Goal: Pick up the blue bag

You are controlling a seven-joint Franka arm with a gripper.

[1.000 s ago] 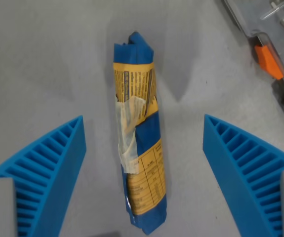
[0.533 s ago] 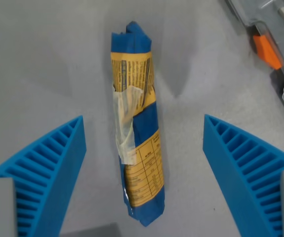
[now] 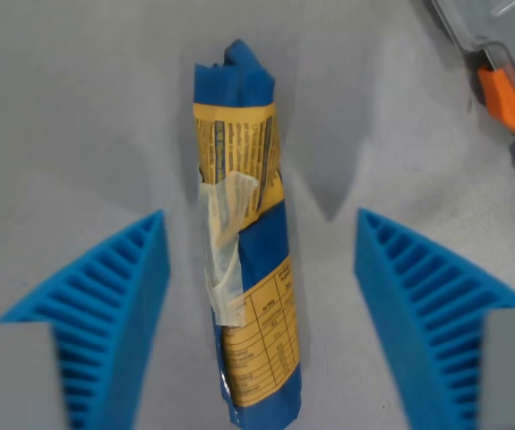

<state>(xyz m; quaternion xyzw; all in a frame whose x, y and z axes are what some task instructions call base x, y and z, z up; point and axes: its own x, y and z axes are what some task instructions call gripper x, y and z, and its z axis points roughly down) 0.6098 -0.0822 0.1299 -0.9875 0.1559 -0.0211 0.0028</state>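
Between the wide-open, empty gripper fingers lies the bag, its long axis running top to bottom of frame, crosswise to the closing line.

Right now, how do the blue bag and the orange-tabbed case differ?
The blue bag lies whole in view, centred between the open claw fingers; the grey case is cut off at the wrist view's right. The bag is crumpled blue with yellow labels and tape; the case is rigid grey with an orange tab. Both rest on the grey table.

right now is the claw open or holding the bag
Claw: open, holding nothing; its fingers sit either side of the blue bag, not touching it.
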